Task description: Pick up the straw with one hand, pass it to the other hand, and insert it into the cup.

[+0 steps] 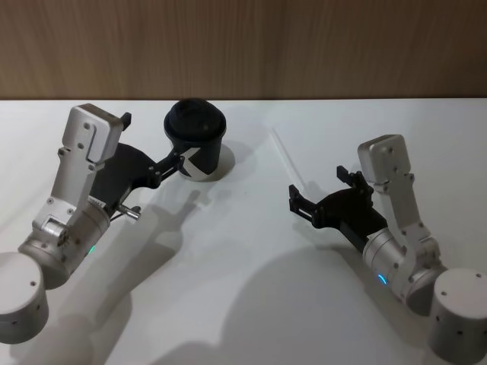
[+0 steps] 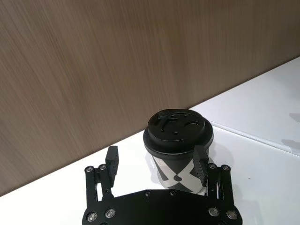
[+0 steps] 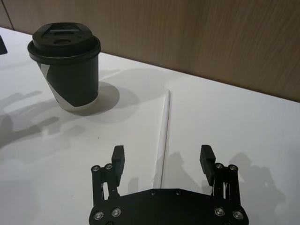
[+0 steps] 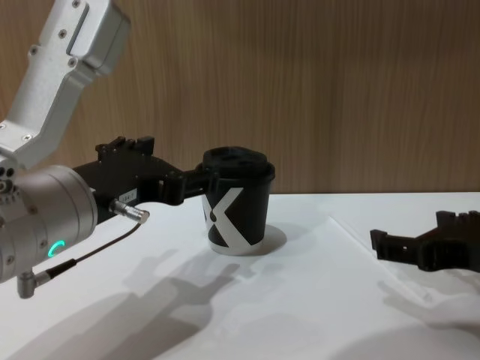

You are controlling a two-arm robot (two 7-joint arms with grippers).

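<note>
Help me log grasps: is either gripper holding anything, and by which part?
Nothing is held. The left gripper is open by the cup; the right gripper is open over the straw, flat on the table.

Black cup [image 1: 196, 144], white X mark; white straw [image 3: 165, 136].

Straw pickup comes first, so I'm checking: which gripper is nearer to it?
Right. The right gripper is open astride the near end of the straw; the left gripper is well off to the side, at the cup.
</note>
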